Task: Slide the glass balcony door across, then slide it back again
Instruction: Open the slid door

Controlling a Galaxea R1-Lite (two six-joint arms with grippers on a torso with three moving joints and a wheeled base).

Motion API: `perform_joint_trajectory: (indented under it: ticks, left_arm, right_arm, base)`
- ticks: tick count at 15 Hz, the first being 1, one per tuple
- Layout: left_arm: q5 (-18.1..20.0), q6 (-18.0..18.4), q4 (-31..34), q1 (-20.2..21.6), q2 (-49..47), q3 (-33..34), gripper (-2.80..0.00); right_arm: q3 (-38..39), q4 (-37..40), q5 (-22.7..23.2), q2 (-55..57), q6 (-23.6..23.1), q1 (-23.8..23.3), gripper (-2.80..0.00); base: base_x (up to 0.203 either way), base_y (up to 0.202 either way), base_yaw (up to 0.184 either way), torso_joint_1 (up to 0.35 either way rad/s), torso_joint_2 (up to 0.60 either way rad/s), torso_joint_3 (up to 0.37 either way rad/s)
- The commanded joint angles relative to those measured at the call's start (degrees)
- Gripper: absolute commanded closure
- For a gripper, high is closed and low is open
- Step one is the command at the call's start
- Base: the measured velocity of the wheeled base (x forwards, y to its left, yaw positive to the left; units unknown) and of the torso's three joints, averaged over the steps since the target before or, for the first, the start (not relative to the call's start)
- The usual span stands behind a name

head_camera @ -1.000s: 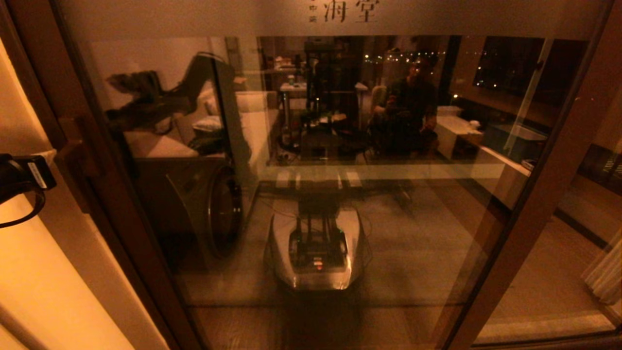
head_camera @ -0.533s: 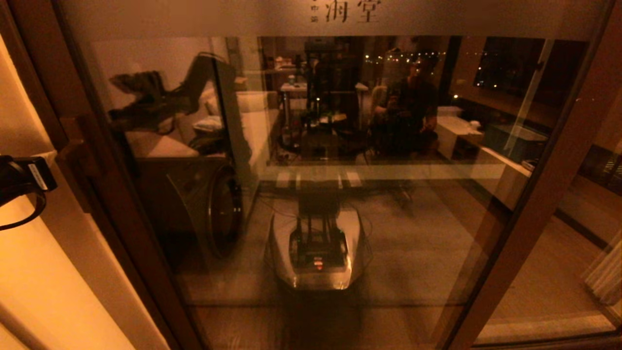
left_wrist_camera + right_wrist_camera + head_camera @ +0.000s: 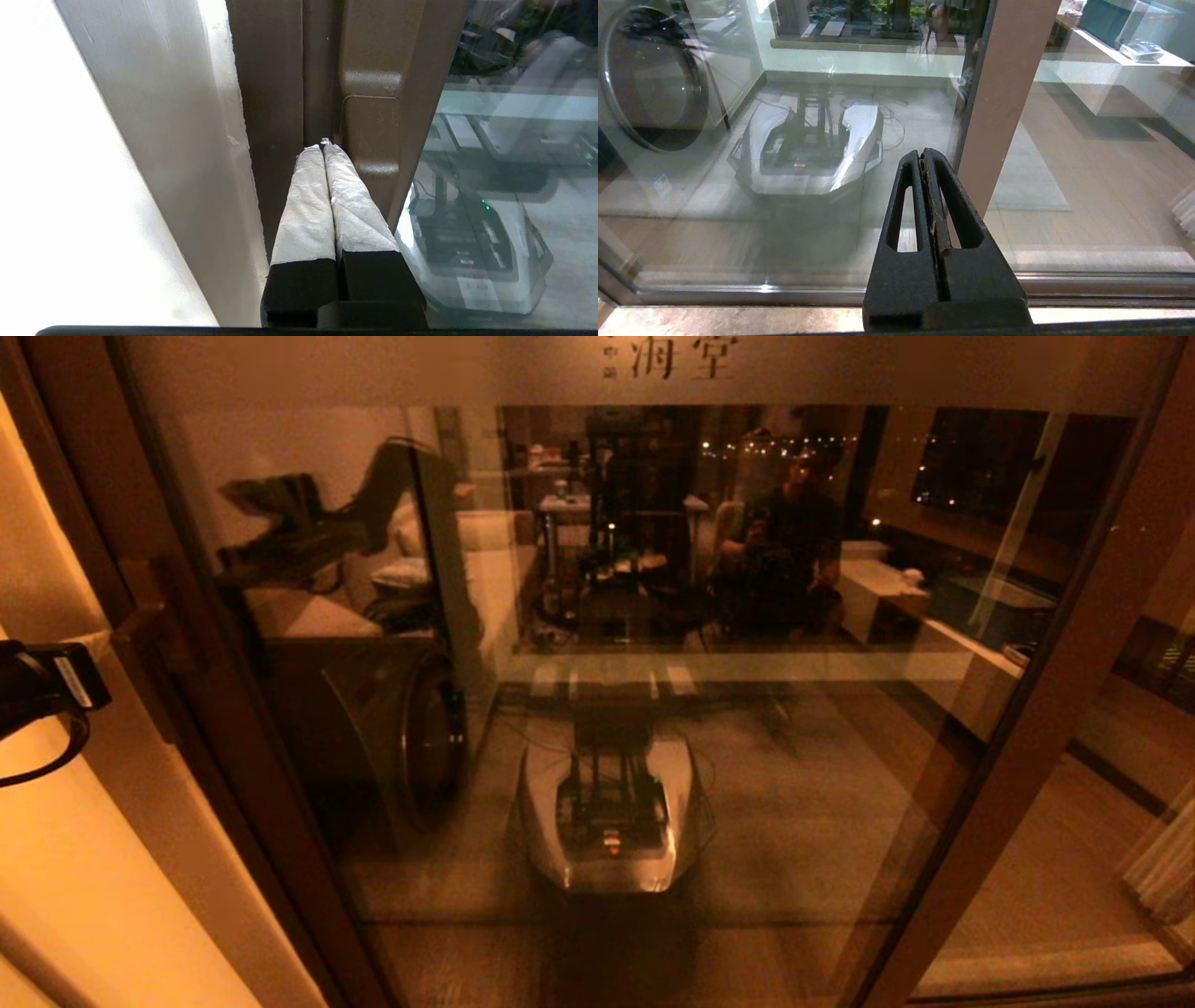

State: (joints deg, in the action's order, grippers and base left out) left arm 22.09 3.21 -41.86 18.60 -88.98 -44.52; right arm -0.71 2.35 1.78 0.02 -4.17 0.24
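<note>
Head view: glass balcony door (image 3: 616,644) fills the frame, its left stile near the pale wall (image 3: 84,859).

Left wrist view: left gripper (image 3: 323,145) clenched, empty, taped fingers (image 3: 306,200) pressed together, tips at the groove beside the wooden handle (image 3: 371,126).

Right wrist view: right gripper (image 3: 924,156) clenched, empty, hanging before the glass, touching nothing.

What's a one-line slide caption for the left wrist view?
Left pincer, shut, tips at the glass balcony door frame's wooden handle.
</note>
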Motion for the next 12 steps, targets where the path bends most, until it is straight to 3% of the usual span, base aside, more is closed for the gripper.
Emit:
perform_joint_trajectory:
  ticks: [1,12]
  left_arm:
    - [0.5,0.0,-0.2,-0.4,0.3,0.0,0.00]
    - [-1.1,0.2,-0.3,-1.7,0.4,0.1,0.00]
  right_arm:
    - [0.0,0.0,0.0,0.1,0.0,0.0,0.00]
    - [0.0,0.0,0.1,0.1,0.0,0.0,0.00]
  base:
    - [0.000,0.000,0.000,0.000,0.00,0.000]
    - [0.000,0.000,0.000,0.000,0.00,0.000]
